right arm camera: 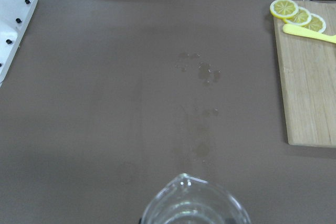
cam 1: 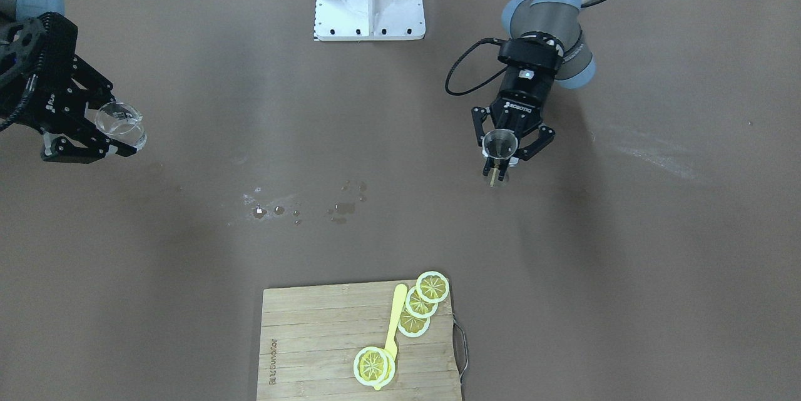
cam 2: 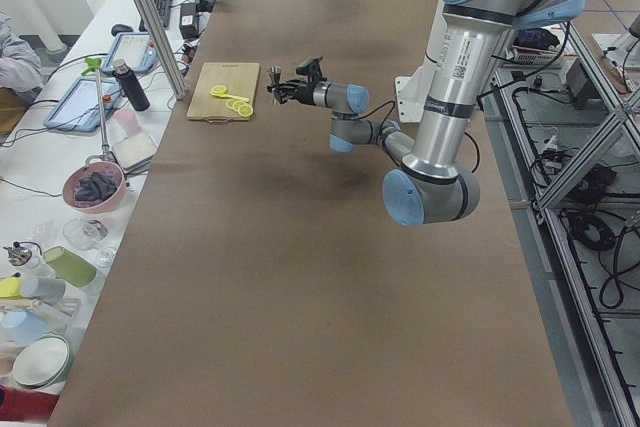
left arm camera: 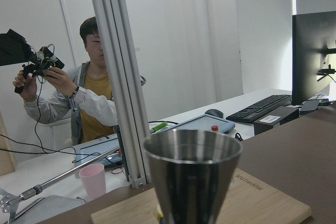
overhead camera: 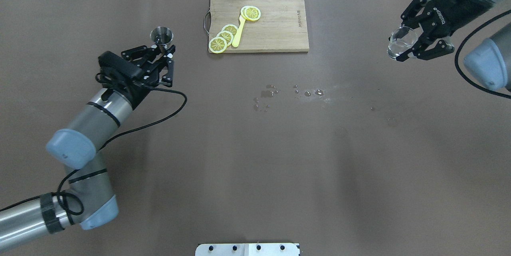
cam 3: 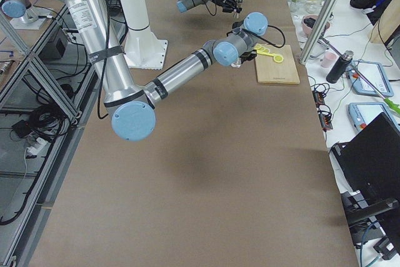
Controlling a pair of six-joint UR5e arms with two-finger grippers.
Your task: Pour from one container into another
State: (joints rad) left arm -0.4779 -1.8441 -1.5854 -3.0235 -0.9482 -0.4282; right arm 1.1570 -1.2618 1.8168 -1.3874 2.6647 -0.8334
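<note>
My left gripper point(cam 1: 496, 169) is shut on the lower part of the steel jigger point(cam 1: 500, 143), which stands upright with its mouth up. From overhead the jigger point(overhead camera: 161, 37) sits just left of the cutting board, at the tips of my left gripper point(overhead camera: 169, 53). It fills the bottom of the left wrist view point(left arm camera: 191, 182). At the table's other end, my right gripper point(cam 1: 123, 132) is shut on the clear glass beaker point(cam 1: 120, 124), held tilted above the table. The right wrist view shows only the beaker's rim and lip point(right arm camera: 194, 205). The two containers are far apart.
A wooden cutting board point(overhead camera: 275, 20) with lemon slices point(overhead camera: 223, 38) and a yellow utensil point(overhead camera: 238, 32) lies at the table's far edge. Water drops point(overhead camera: 271, 92) dot the middle of the table. The white robot base point(cam 1: 369, 0) is on the robot's side. A person sits beyond the table point(left arm camera: 94, 82).
</note>
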